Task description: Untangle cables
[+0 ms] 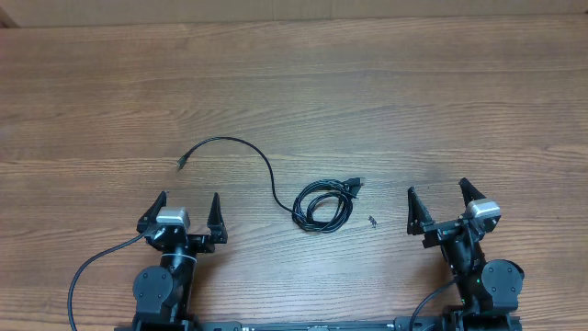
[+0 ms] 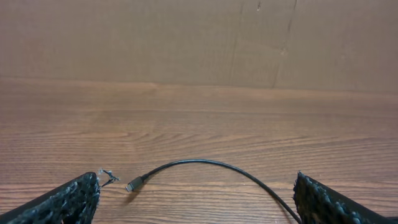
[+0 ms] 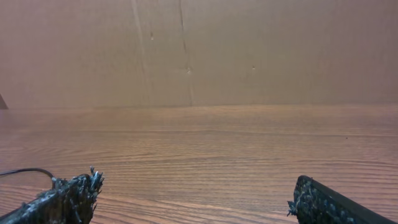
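Observation:
Thin black cables [image 1: 322,204] lie on the wooden table in the overhead view: a small coil near the middle, with one loose cord arching left to a plug end [image 1: 181,163]. That cord [image 2: 211,164] and its plug [image 2: 135,184] also show in the left wrist view, ahead of the fingers. My left gripper [image 1: 188,210] stands open at the near left, just short of the plug, holding nothing. To the right of the coil, my right gripper [image 1: 438,199] is open and empty. A short piece of cable [image 3: 25,171] shows at the left edge of the right wrist view.
A tiny dark scrap [image 1: 373,222] lies between the coil and the right gripper. A brown cardboard wall [image 2: 199,37] runs along the table's far edge. Thicker black arm wires [image 1: 92,267] trail off near the front edge.

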Motion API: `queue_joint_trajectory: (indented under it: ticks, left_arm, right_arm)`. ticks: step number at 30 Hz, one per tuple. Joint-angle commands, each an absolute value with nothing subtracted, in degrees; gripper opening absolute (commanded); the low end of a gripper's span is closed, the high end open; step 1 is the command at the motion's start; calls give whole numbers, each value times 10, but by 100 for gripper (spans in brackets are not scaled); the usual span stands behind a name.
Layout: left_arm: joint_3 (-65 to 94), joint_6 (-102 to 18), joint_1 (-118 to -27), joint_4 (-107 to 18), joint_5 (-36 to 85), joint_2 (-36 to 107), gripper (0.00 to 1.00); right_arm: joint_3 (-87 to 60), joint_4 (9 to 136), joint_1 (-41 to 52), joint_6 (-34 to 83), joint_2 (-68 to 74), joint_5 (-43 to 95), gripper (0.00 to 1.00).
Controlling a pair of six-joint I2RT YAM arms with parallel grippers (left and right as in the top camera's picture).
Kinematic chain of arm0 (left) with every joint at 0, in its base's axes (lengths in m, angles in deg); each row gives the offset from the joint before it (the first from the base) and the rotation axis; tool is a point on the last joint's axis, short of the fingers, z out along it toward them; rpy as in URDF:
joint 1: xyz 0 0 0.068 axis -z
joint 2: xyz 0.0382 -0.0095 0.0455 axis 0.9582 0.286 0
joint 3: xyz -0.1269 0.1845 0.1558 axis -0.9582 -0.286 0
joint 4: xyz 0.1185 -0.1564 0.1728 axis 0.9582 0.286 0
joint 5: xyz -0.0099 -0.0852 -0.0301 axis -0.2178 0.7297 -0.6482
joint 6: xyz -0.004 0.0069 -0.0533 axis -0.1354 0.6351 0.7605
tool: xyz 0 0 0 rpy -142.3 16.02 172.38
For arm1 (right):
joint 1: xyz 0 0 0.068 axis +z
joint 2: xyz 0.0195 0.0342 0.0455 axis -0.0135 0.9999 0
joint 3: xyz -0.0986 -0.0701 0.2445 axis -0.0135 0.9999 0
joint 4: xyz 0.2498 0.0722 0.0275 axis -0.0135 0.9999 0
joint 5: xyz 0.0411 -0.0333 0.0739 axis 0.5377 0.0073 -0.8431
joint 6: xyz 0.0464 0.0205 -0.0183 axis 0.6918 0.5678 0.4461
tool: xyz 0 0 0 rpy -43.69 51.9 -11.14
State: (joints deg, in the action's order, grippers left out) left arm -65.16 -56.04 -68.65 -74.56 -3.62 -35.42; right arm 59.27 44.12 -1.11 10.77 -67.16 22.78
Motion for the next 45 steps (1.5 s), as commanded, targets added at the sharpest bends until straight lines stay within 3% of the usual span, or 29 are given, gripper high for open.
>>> queue_joint_trajectory:
  ticks: [1,36,45]
  left_arm:
    - [-654,-575,-690,-746,-32,-359,100]
    - [-651,-574,-690,-744,18,-359,100]
    - [-616,-574,-690,-680,45,-359,100]
  right_arm:
    - [599,438,-13,112,-677,230,100]
    - [599,438,-13,112,-677,230,100]
    - [599,438,-13,112,-677,230,100]
